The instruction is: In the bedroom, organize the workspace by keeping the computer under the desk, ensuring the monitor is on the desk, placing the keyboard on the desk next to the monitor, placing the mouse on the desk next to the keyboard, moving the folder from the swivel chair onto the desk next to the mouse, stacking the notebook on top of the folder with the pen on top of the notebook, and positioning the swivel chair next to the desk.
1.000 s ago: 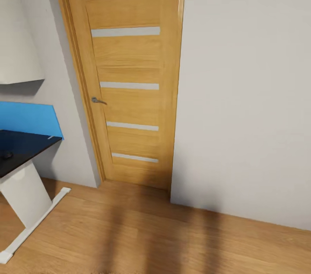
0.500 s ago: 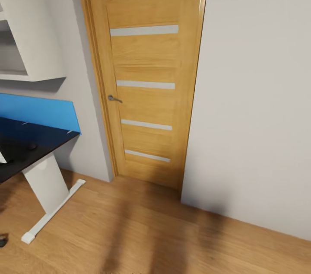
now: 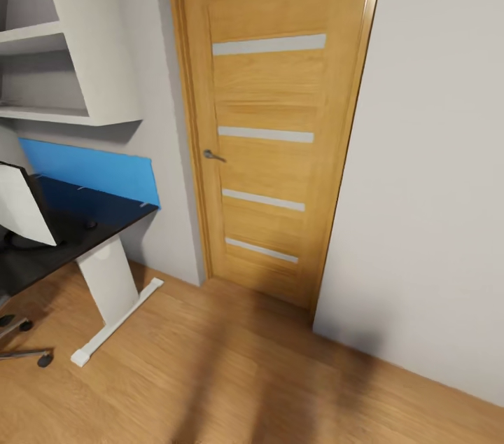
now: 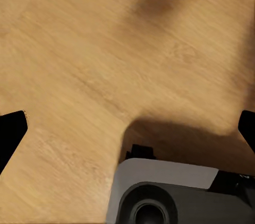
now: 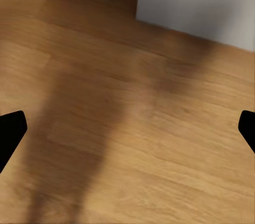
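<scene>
The robot faces an oak door in the corner of the bedroom. The table is off to the left side of the head view, with its black top and one white leg on the wood floor. A blue panel runs along the wall behind the table, and a white shelf hangs above it.

The monitor stands on the table, at the left edge of the view. Its white back is turned this way. A tiny dark thing lies on the black top near it. It may be the mouse, but it is too small to tell. Low at the left edge, chrome legs with castors poke in. I think they belong to the chair.

The left claw looks down at bare floor, with its two black tips wide apart, so it is spread and holds nothing. A grey part of the robot sits under it. The right claw is the same: tips wide apart, nothing between them, floor and a bit of grey wall ahead.

Everything for the job lies to the robot's left. So the left arm is the nearer one. I think the robot should turn more to the left until the table and chair are in front of it.
</scene>
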